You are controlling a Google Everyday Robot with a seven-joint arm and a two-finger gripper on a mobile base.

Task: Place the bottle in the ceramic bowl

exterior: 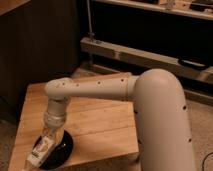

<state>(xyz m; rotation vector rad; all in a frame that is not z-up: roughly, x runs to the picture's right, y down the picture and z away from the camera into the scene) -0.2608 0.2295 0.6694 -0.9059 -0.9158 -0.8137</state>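
We see tool at lower left of frame, low over ceramic bowl; whether parted or clamped, we cannot tell. Bottle lies tilted across bowl's left rim, lower end jutting past it; contact with tool unclear. Arm hides bowl's upper part. Bowl sits at surface front-left corner, close to edges; open wood right and behind.
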